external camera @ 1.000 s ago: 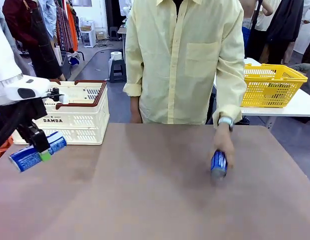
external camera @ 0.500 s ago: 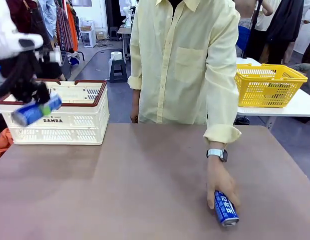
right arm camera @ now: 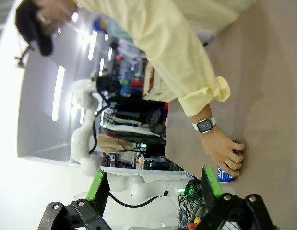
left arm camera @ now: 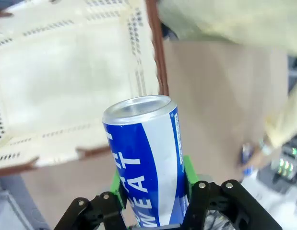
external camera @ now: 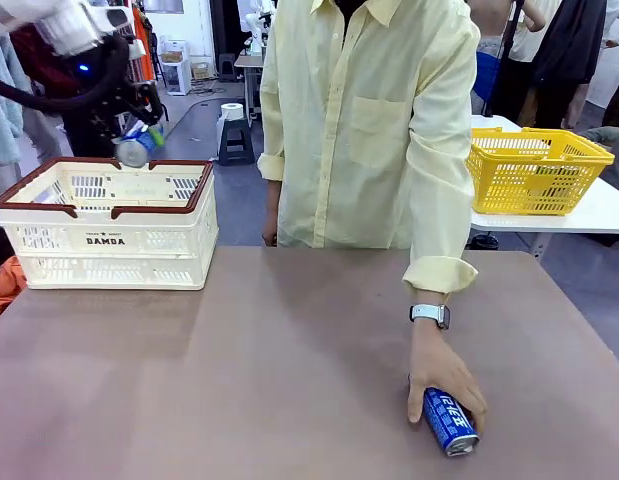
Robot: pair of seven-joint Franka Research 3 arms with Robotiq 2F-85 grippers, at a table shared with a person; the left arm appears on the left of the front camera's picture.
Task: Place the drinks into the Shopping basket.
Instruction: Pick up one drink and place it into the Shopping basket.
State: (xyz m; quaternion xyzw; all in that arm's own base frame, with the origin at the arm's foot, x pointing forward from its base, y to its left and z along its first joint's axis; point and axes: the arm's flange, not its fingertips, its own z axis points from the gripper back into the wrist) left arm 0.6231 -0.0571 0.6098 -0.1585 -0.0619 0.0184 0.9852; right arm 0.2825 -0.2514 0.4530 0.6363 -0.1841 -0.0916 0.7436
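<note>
Up from table height, the left gripper [left arm camera: 152, 184] has carried its blue can [external camera: 139, 147] above the cream basket [external camera: 109, 255]. Its jaws are clamped on the can's lower body, presumably ready to lower it inside. The person's hand [external camera: 441, 372] has brought a second blue can [external camera: 450, 423] to the table's near right and laid it on its side, probably for the right gripper [right arm camera: 150, 184], whose jaws stand apart with nothing between them. From the left wrist, the held can's silver top points at the basket floor, seemingly bare, though blur hides its corners.
</note>
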